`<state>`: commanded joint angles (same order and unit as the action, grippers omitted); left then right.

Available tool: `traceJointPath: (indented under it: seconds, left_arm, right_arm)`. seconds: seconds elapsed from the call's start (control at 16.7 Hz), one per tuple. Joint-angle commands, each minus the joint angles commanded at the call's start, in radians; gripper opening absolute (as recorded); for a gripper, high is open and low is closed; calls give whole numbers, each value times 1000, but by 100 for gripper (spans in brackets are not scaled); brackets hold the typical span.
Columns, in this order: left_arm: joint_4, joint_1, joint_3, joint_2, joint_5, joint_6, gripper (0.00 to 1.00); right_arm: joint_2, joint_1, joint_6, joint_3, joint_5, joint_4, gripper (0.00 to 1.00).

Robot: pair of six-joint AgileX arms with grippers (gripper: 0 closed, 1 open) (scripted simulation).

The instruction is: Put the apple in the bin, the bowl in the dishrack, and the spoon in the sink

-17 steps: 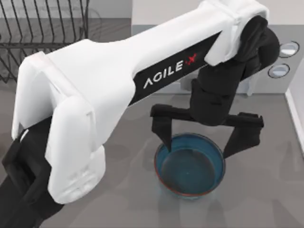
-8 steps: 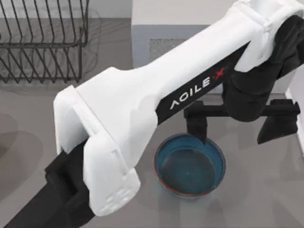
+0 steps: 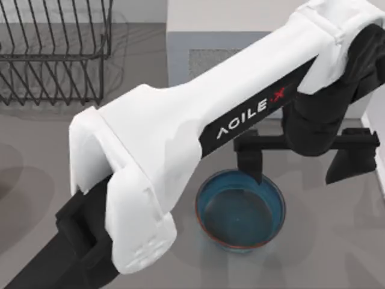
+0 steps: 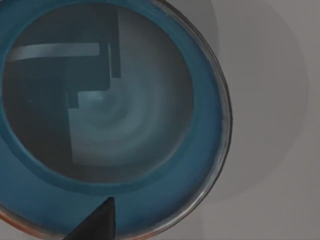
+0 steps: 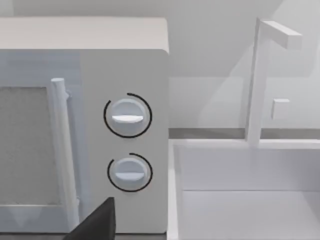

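Note:
The teal-blue bowl (image 3: 240,209) with a reddish-brown rim stands upright on the grey table, right of centre. My left gripper (image 3: 301,170) hangs open just above its far right side. One finger (image 3: 251,164) is over the bowl's far rim, and the other finger (image 3: 352,164) is beyond the bowl on the right. In the left wrist view the bowl (image 4: 150,165) lies close below, holding nothing. The black wire dishrack (image 3: 54,54) stands at the far left. The sink (image 5: 250,200) lies beside the microwave. The apple, spoon and bin are out of view.
A white microwave (image 3: 228,36) stands behind the bowl, and its two dials (image 5: 127,117) face my right wrist camera. A white faucet (image 5: 260,80) rises behind the sink. My left arm's white link (image 3: 180,138) crosses the table's middle.
Over the last second my left arm swung right and back. The gripper went from straddling the bowl to hanging over its far right rim. It has hardly moved in the last half second.

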<state>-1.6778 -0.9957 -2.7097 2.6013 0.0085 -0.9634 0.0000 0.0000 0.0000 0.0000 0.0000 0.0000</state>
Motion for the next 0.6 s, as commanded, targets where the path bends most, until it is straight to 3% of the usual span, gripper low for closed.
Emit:
traceJointPath:
  seconds: [0.6]
  left_arm:
    - [386,-1,470,-83,-2,0,100]
  right_arm:
    - [0,0,0,0,0,0,100]
